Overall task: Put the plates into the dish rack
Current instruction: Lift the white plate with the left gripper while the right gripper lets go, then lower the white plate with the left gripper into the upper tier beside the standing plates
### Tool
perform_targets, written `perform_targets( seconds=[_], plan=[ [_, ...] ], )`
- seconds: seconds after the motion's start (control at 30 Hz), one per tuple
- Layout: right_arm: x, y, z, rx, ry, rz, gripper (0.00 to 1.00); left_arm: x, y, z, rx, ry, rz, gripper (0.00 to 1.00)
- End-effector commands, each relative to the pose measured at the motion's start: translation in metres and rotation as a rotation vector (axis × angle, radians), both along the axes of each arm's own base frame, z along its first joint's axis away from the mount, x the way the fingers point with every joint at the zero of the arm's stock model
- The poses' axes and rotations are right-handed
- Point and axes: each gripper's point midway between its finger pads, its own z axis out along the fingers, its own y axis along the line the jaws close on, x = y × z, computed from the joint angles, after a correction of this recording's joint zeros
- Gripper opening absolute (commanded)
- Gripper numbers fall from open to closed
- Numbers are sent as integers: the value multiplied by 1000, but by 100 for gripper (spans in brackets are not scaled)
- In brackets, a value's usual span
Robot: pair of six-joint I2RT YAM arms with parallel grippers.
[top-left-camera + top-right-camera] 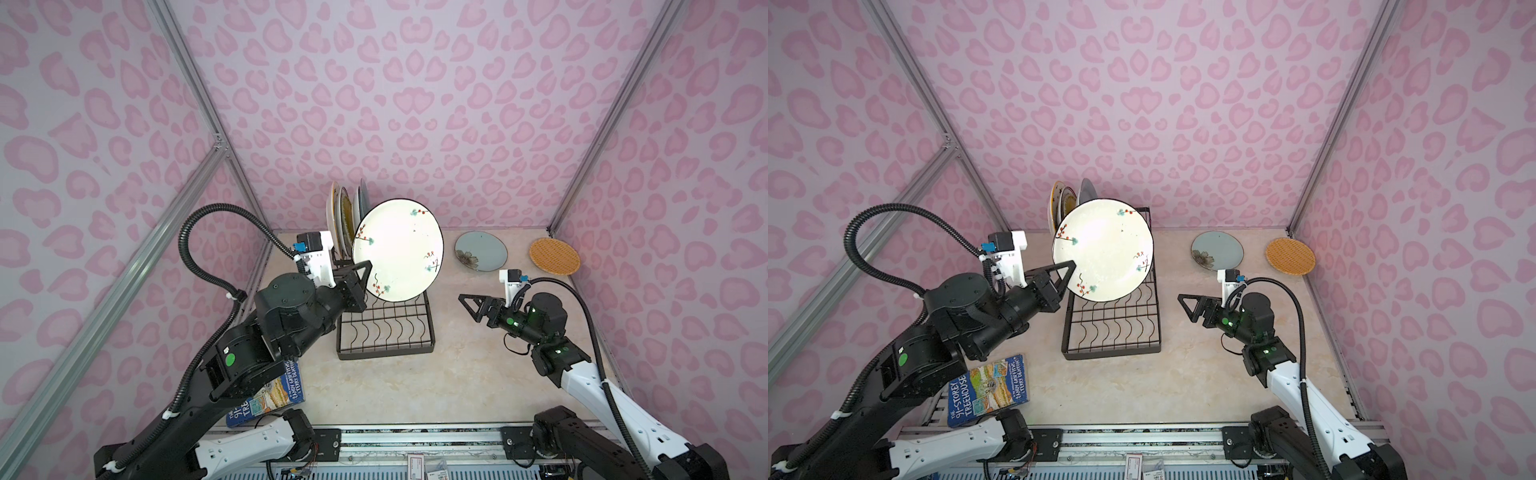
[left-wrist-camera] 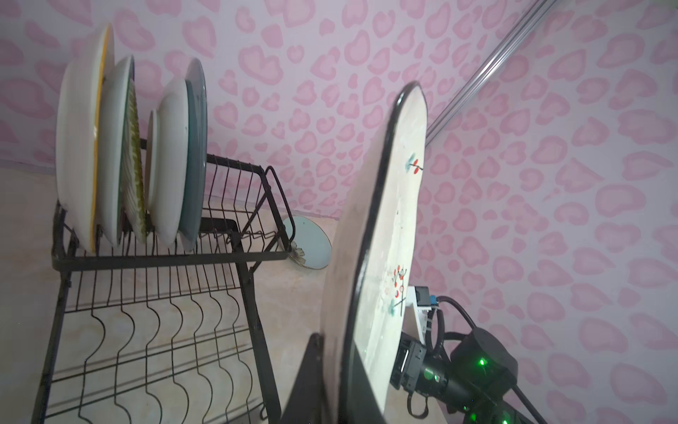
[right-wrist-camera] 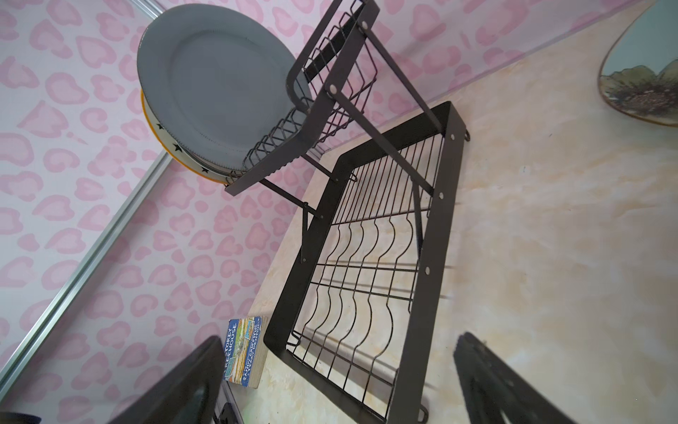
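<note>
My left gripper [image 1: 366,268] is shut on the lower left rim of a white plate [image 1: 399,249] with red blossom sprigs. It holds the plate nearly on edge above the lower tray of the black wire dish rack [image 1: 386,354]. In the left wrist view the two fingers [image 2: 312,367] pinch the plate's dark rim. Several plates [image 1: 345,216] stand in the raised tier, a grey one [image 3: 209,91] outermost. My right gripper [image 1: 464,300] hangs open and empty to the right of the rack. A pale blue flowered plate [image 1: 481,250] and an orange woven-look plate [image 1: 555,256] lie flat at the back right.
A blue book [image 1: 988,390] lies on the table at the front left, under my left arm. Pink patterned walls with metal posts close in the table on three sides. The rack's lower tray [image 3: 367,293] holds nothing.
</note>
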Motion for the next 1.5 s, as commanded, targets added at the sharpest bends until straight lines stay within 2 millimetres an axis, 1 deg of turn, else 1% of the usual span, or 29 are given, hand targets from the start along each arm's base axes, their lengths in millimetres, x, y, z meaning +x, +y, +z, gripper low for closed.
perform_targets(
  seconds=[0.0,0.13,0.27,0.4,0.6,0.73,0.8,0.97,1.07,1.27,1.47],
  plan=[
    [-5,14,17,35,-115,73,97,21,16,27,44,-75,167,3],
    [-16,26,16,48,-152,119,97,44,17,32,111,-89,304,3],
    [-25,33,10,12,-189,125,97,66,15,35,195,-108,429,3],
    [-27,35,2,-13,-188,127,97,82,12,39,285,-129,533,3],
    [-27,40,-7,-22,-172,138,97,108,-3,40,459,-154,662,3],
    [-29,44,-10,-25,-171,152,97,125,-17,34,573,-159,730,4],
    [-32,47,-8,-26,-180,165,97,132,-22,31,623,-157,755,4],
    [-37,51,-9,-44,-201,182,97,153,-34,11,712,-131,748,4],
    [-37,52,-9,-47,-200,186,97,163,-31,2,738,-114,758,4],
    [-36,54,-14,-53,-189,193,97,179,-18,-16,795,-71,774,4],
    [-36,58,-17,-55,-180,206,97,190,-15,-36,839,-39,776,4]
  ],
)
